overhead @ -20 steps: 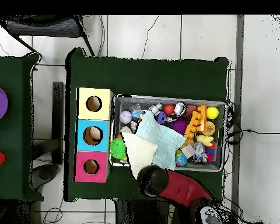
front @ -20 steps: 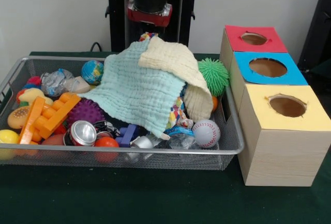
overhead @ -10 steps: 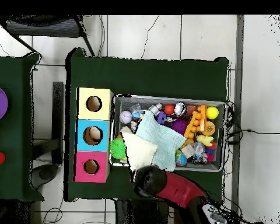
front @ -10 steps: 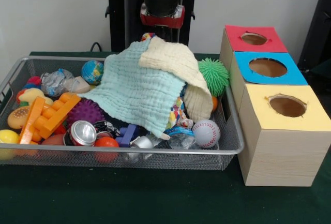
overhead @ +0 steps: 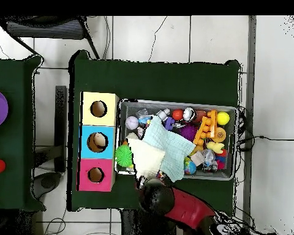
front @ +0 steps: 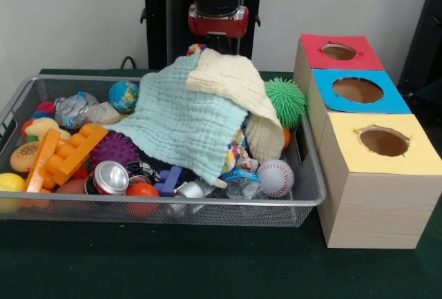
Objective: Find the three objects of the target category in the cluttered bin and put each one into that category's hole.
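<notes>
From across the table, the bin [front: 312, 195] sat to the left of three boxes [front: 376, 175] standing in a row front to back, a hole [front: 384, 141] in the top of each one. Two cloths [front: 183, 123] lay heaped on the toys in the bin, one overlapping the other, a baseball [front: 275, 177] before them and a spiky ball [front: 285, 101] to their right. The arm [front: 217, 2] hung behind the heap.
</notes>
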`<state>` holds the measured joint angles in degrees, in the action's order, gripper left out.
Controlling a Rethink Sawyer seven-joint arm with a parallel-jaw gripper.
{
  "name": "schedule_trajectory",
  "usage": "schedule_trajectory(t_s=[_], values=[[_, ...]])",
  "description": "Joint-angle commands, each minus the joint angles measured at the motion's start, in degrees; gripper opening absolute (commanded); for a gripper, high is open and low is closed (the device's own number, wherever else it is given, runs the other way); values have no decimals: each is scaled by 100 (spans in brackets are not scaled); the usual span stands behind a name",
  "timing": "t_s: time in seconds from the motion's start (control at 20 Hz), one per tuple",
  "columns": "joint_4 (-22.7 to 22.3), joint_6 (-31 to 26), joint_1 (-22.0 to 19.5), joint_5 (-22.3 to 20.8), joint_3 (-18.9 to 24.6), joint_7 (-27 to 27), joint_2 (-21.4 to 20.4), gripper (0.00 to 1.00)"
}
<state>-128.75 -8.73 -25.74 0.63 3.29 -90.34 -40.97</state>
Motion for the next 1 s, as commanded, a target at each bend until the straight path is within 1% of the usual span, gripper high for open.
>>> schedule_trajectory(t_s=[0.05,0.15,0.25,0.4,0.55,0.8,1.0], values=[[-95,-360,409,447,-89,-1444,-1017,0],[-24,-591,607,452,-317,-1399,-1157,0],[112,-990,810,457,-538,-1354,-1207,0],[239,-1292,990,406,-687,-1264,-1200,0],[227,-1224,1028,410,-715,-1234,-1152,0],[426,-1067,1082,409,-711,-1198,-852,0],[495,-1148,1168,454,-753,-1213,-852,0]])
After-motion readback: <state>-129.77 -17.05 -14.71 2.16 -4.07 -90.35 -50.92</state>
